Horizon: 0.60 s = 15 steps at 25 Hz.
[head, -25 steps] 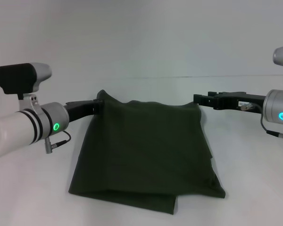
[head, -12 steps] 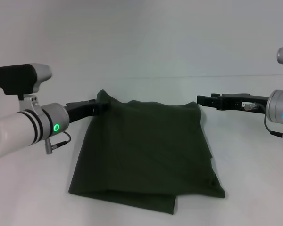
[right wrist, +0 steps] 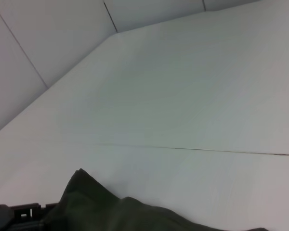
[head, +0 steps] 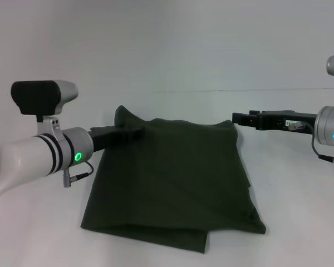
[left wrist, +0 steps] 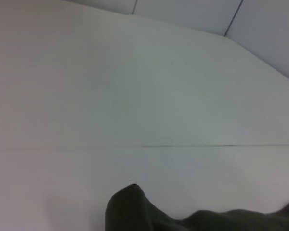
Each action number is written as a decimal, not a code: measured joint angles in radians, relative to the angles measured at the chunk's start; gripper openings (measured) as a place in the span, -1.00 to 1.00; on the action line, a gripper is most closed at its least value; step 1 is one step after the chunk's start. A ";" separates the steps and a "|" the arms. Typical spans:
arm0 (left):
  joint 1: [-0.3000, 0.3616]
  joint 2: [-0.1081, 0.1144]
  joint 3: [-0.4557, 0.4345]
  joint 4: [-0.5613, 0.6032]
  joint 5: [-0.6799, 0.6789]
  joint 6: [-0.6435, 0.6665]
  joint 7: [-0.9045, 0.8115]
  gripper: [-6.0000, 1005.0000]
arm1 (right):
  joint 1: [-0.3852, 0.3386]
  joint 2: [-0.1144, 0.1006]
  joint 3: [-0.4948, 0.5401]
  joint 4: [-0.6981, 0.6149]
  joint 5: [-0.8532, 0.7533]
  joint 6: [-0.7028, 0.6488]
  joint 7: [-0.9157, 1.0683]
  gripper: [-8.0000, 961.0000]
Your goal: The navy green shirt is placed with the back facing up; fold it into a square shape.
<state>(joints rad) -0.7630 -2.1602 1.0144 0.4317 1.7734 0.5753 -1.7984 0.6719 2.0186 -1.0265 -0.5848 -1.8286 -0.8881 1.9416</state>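
The head view looks forward and down from above onto a white table (head: 300, 222), wide enough to take in both arms, with the folded shirt (head: 172, 178) at centre and a pale wall at 12 o'clock. The left wrist view sits low and close, skimming the table (left wrist: 86, 120) toward the wall, catching only the shirt's edge (left wrist: 130, 209). The right wrist view (right wrist: 101, 207) does likewise. All three share the shirt's far edge and the table.

Matt soft cloth navy green shirt (head: 172, 178), smooth matt white table (head: 300, 189)
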 joint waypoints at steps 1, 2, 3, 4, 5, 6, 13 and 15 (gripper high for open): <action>-0.003 0.000 0.003 -0.003 0.000 0.000 0.000 0.25 | 0.000 0.000 0.000 0.000 0.000 0.001 0.000 0.25; -0.004 0.000 0.006 -0.004 0.000 0.000 0.000 0.25 | 0.000 0.000 0.000 0.000 0.000 0.001 0.000 0.25; -0.004 -0.001 0.007 -0.004 0.000 0.000 0.000 0.24 | 0.000 0.000 0.000 0.000 0.000 0.002 0.000 0.25; -0.005 -0.001 0.007 -0.004 0.000 0.000 0.000 0.24 | 0.000 0.000 -0.001 0.000 0.000 0.002 0.000 0.25; -0.005 -0.002 0.008 -0.004 0.000 0.000 0.000 0.23 | 0.000 0.000 -0.001 0.000 0.000 0.003 0.000 0.25; -0.005 -0.002 0.007 -0.003 0.000 0.000 0.000 0.22 | 0.000 0.000 -0.001 0.000 0.000 0.003 0.000 0.25; 0.000 -0.003 0.003 0.004 0.000 -0.019 0.003 -0.08 | -0.003 0.001 0.000 0.001 0.000 0.005 -0.001 0.25; 0.001 -0.003 0.005 0.005 0.000 -0.023 0.001 -0.27 | -0.003 0.002 0.001 0.001 0.000 0.006 -0.001 0.25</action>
<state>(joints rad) -0.7624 -2.1629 1.0193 0.4364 1.7733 0.5521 -1.7974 0.6688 2.0201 -1.0256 -0.5837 -1.8284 -0.8823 1.9405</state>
